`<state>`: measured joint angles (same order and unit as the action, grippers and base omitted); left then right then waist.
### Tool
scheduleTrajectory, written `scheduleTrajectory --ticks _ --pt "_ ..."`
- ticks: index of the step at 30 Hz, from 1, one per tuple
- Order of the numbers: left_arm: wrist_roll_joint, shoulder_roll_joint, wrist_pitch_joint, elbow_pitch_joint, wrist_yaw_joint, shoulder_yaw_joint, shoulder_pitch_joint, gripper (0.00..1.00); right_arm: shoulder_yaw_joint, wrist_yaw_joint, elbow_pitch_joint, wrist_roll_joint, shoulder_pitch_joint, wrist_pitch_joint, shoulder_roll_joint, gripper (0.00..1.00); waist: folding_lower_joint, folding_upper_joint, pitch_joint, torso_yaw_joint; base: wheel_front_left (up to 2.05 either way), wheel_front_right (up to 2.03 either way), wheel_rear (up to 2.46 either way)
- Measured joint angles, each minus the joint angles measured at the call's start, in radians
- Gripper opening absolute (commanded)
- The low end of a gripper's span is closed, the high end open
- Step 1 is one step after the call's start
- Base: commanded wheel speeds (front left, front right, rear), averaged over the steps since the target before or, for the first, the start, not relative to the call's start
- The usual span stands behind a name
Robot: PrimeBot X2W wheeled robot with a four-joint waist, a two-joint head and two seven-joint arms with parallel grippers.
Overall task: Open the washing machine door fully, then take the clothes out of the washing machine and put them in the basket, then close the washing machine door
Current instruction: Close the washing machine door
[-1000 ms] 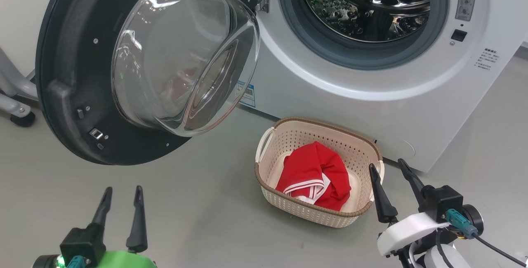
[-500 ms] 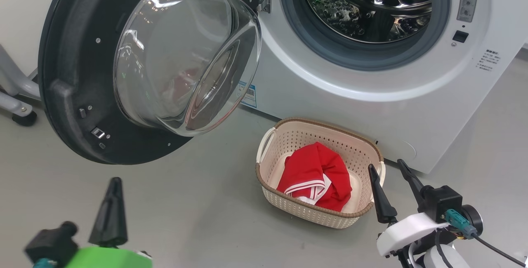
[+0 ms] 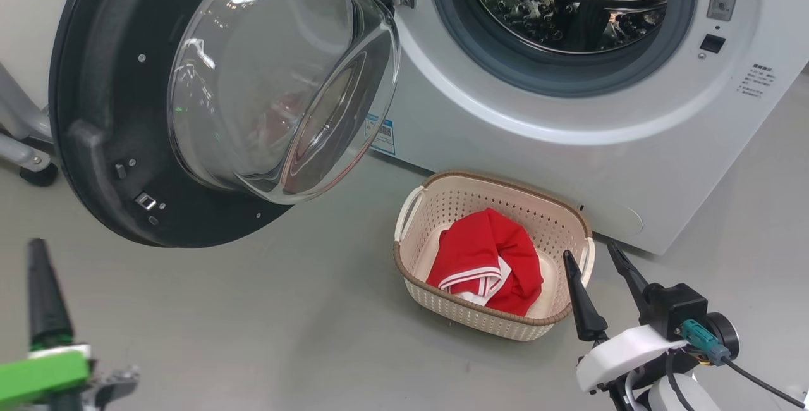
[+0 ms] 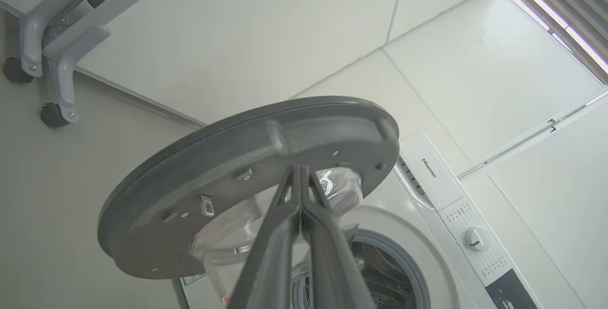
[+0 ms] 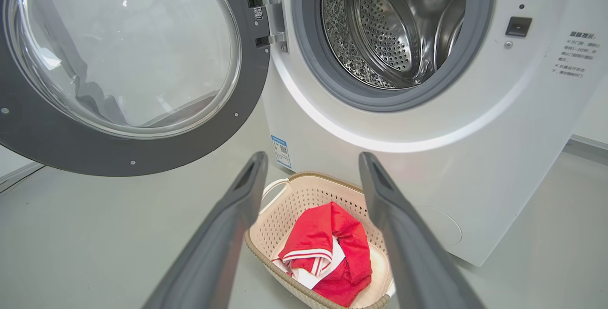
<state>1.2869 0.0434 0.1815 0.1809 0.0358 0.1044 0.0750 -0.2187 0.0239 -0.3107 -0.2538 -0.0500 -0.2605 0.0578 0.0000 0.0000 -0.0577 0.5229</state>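
The washing machine door hangs swung wide to the left on its hinge, its bulging glass facing the robot, so the opening is free. The drum looks empty as far as it can be seen. The clothes lie bunched in the basket, which stands on the floor just in front of the washing machine, below and slightly left of the opening, a short drop for unloading. Closing the door looks like the step left. The left gripper is at the lower left with its fingers pressed together and nothing between them. Its wrist view looks about level at the open door's inner face, which probably suits a push with one solid tip. The right gripper rests beside the basket's right end, fingers spread wide and empty. A grey wheeled frame stands behind the door at the far left, out of the closing swing. The basket sits near that swing, though it appears low enough for the door to pass over it. The catch on the door's rim must meet the slot beside the opening.
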Motion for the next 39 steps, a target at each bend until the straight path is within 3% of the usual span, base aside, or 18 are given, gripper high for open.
scheduleTrajectory --ticks 9,14,18,25,39 --pt "0.164 0.007 -0.033 0.012 0.014 0.209 -0.106 0.0 0.006 -0.001 0.007 0.003 -0.005 0.0 0.007 1.0 0.0 0.0 -0.031 -0.005 0.0 0.0 0.0" --pt "0.234 0.103 -0.077 -0.058 -0.02 0.318 -0.153 0.0 0.0 -0.001 0.008 0.01 -0.019 0.0 0.008 1.0 0.0 0.0 -0.048 -0.015 0.0 0.0 0.0" --pt "0.307 0.181 -0.128 -0.154 -0.075 0.389 -0.208 0.0 0.001 -0.001 0.01 0.011 -0.031 0.0 0.014 1.0 0.0 0.0 -0.063 -0.032 0.0 0.0 0.0" --pt "0.387 0.252 -0.232 -0.274 -0.128 0.403 -0.269 0.0 -0.002 0.0 0.013 0.016 -0.051 0.004 0.021 1.0 0.0 0.0 -0.084 -0.056 0.0 0.0 0.0" --pt "0.428 0.343 -0.398 -0.447 -0.145 0.314 -0.34 0.0 -0.018 0.009 0.017 0.019 -0.087 0.01 0.031 1.0 0.0 0.0 -0.122 -0.108 0.0 0.0 0.0"
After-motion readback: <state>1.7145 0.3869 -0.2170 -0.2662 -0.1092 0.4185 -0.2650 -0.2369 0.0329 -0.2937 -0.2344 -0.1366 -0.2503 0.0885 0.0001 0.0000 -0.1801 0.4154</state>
